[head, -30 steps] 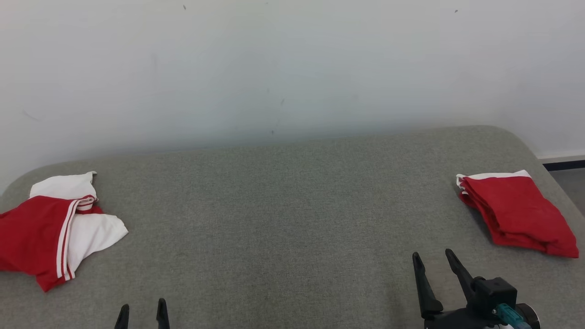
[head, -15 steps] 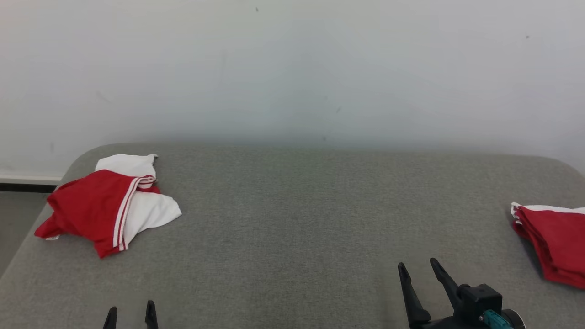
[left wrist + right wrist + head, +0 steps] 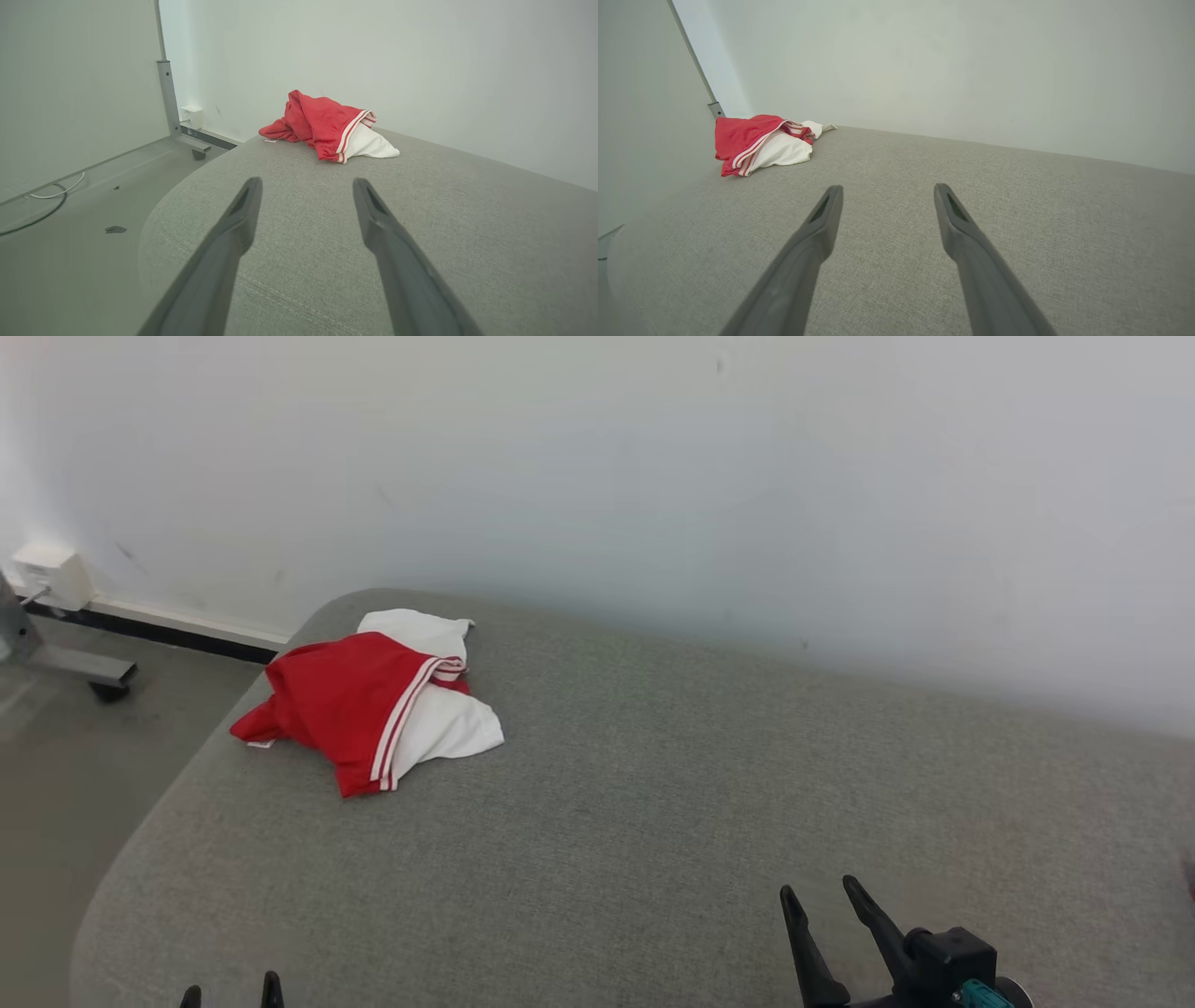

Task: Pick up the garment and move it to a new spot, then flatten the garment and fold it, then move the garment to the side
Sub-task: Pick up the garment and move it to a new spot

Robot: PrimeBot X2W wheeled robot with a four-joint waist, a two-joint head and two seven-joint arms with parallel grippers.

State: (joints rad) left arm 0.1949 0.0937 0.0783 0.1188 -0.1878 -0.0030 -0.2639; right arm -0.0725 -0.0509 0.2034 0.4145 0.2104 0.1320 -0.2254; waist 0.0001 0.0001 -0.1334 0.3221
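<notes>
Step in hand: first pickup, not yet begun. Crumpled red-and-white garment (image 3: 373, 709) lies on the grey surface (image 3: 653, 803), well ahead of the left fingers and ahead and far left of the right fingers. Left gripper (image 3: 231, 987) and right gripper (image 3: 820, 887): fingers apart, empty. Next move: probably reach across and pinch a raised fold.

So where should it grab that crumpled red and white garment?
Probably the humped red fold on top of the garment, coming down from above with the left claw, the nearer one. That ridge stands proud of the grey cushion, while the white edges lie flat against it.
</notes>
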